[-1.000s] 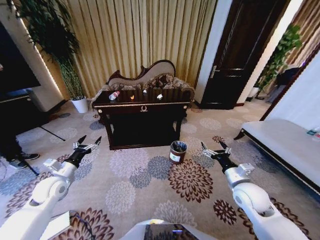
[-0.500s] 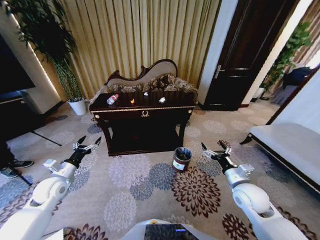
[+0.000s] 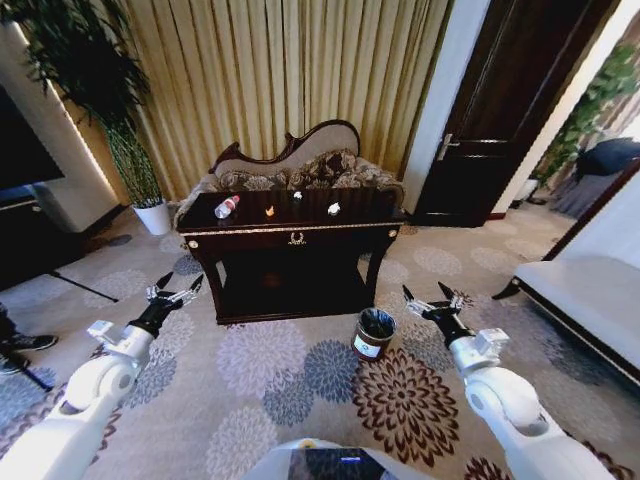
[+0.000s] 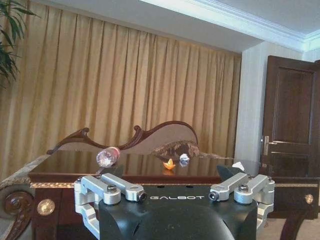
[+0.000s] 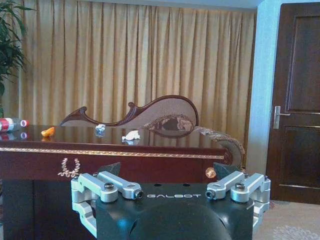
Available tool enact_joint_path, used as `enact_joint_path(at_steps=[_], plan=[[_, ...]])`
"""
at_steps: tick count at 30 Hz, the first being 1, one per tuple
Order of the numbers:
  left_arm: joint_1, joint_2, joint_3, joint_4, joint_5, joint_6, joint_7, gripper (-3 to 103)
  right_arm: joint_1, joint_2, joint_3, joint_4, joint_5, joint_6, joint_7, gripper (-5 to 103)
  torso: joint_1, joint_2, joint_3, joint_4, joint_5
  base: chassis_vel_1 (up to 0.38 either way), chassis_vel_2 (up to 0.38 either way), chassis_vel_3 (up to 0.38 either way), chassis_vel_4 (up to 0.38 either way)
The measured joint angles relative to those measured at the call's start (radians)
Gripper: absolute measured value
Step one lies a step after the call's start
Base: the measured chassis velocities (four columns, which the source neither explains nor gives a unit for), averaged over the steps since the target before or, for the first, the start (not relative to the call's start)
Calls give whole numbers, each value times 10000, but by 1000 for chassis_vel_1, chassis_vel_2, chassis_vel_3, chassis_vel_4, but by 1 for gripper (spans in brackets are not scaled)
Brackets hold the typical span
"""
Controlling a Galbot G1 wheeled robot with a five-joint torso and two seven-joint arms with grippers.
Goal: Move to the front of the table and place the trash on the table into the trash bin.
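Gold pleated curtains (image 3: 290, 70) and a dark door (image 3: 520, 100) are seen behind a carved sofa (image 3: 300, 165), in front of which the table (image 3: 300, 228) is placed on flower-patterned carpet (image 3: 280, 370). Both arms are extended forward and held a little above tabletop height, well short of the table. The left gripper (image 3: 172, 290) is held at the left of the head view, level with the table's left leg, fingers spread apart and nothing held. The right gripper (image 3: 432, 300) is held at the right, beyond the table's right leg, likewise spread wide and empty. In each wrist view the parted finger links are seen in front of the table.

On the tabletop, the bottle (image 3: 227, 206) is laid on its side near the left end. The orange scrap (image 3: 269, 211) is set to its right, a small shiny wrapper (image 3: 297, 196) farther back, and the white wad (image 3: 333, 209) nearest the right end. All four are well apart from both grippers. The trash bin (image 3: 374, 333) is stood upright on the carpet in front of the table's right leg, near the right gripper and to its left, not touching it. A white plant pot (image 3: 153, 217) is stood left of the table.
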Motion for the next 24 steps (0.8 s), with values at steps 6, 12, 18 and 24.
enact_joint_path(at_steps=[6,12,18,24], plan=[[0,0,-8,7,0,-25,10,100,-6,15,2,14,-7,0,0,100,0,0,0,-1,-3,-181,141,172,-156],[1,-13,-7,34,2,-45,19,100,-24,23,2,17,-11,0,0,100,0,0,0,0,-3,-158,174,171,-167],[3,-21,-4,63,10,-61,27,100,-36,29,2,25,-20,1,0,100,1,0,0,0,-3,-178,188,164,-177],[5,-24,0,64,15,-70,32,100,-37,29,0,29,-21,3,0,100,0,0,0,0,-3,-161,172,160,-158]])
